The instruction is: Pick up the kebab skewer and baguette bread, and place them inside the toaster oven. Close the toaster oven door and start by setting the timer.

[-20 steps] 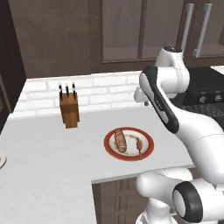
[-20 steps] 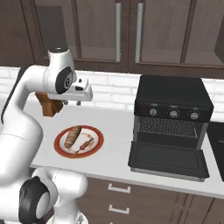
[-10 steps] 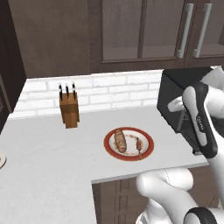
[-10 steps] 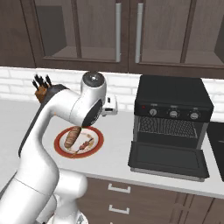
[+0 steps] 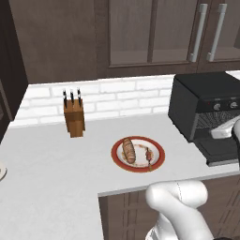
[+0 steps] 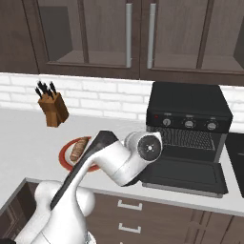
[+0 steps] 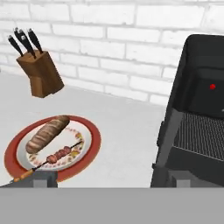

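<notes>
Arm swung toward toaster oven [image 6: 188, 125], hiding plate's [image 6: 64, 156] skewer.

The toaster oven [image 6: 189, 127] has a matt black casing and a fine metal wire rack [image 7: 204, 133]. The baguette bread [image 7: 47, 133] shows a rough, golden-brown crust on a glossy red-rimmed plate [image 7: 93, 146]. The knife block [image 5: 74, 117] is smooth brown wood; the counter [image 5: 56, 171] is matt pale grey.

The arm [image 6: 102, 159] bent low and forward across the counter's front edge. The gripper [image 7: 105, 180] stood wide open and empty, its two dark fingertips [image 7: 43, 178] far apart.
</notes>
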Available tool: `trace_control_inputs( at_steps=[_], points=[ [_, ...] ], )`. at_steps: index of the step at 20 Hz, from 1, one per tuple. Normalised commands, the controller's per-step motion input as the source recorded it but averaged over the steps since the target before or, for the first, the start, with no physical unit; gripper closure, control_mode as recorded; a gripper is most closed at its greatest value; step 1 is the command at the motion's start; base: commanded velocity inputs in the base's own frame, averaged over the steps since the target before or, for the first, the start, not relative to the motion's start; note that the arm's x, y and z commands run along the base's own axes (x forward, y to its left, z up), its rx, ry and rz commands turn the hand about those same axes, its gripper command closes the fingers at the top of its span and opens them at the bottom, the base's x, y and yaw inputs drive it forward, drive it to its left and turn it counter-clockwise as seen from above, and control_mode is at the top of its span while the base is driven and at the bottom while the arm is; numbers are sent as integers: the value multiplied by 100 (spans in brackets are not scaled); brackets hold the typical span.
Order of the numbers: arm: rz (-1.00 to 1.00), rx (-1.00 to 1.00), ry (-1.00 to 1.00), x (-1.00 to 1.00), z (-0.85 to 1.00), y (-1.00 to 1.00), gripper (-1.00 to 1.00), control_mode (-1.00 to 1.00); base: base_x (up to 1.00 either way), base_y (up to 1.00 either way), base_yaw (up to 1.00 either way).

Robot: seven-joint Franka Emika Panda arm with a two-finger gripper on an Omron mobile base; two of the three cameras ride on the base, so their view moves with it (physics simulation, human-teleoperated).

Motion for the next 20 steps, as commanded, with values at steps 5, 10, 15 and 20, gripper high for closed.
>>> trace_control_inputs(
  at_steps=[5, 10, 15, 20],
  points=[
    [0, 1, -29, 4, -40, -99, -100, -100, 0, 0, 0],
    [0, 4, -27, 30, -3, -70, -100, -100, 0, 0, 0],
    [0, 9, -13, 43, 0, -39, -100, -100, 0, 0, 0],
    [1, 9, 0, 47, -11, -24, -100, -100, 0, 0, 0]
  ],
)
